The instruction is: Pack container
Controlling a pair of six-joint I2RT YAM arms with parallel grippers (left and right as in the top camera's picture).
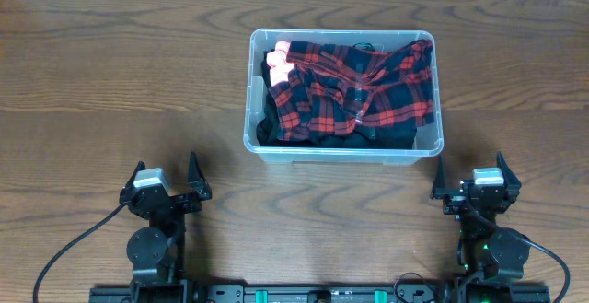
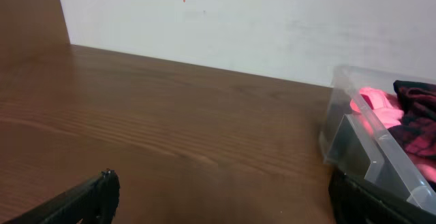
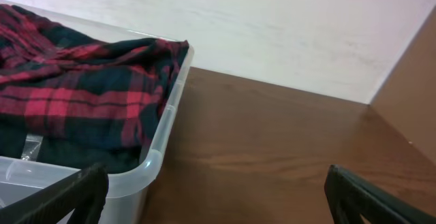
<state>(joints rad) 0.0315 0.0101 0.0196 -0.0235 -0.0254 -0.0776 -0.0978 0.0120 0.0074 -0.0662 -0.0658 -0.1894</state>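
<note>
In the overhead view, the container [image 1: 249, 110] stands on the table [image 1: 110, 82], in the middle and a little to the far side. It is already filled: a red and black plaid cloth [image 1: 359, 91] lies over dark fabric, and a pink piece [image 1: 276, 60] shows at the far left corner. No loose item lies on the table, so I judge the packing as nearly finished or finished. I see no lid anywhere. The left gripper [image 1: 166, 167] and the right gripper [image 1: 471, 167] are at the near edge, both released with jaws spread wide and holding nothing. The container is between them but farther away, well apart from the left one and nearer to the right one.

In the left wrist view, the container [image 2: 354, 142] is ahead on the right, apart from the fingers [image 2: 95, 195]. The pink piece and the plaid cloth are visible through its wall and above its rim. Nothing is between the open jaws, only bare table.

In the right wrist view, the container [image 3: 160, 149] is near, ahead on the left, its corner just beyond the left finger. The plaid cloth [image 3: 82, 94] rises slightly over the rim. This gripper is also released and empty.
</note>
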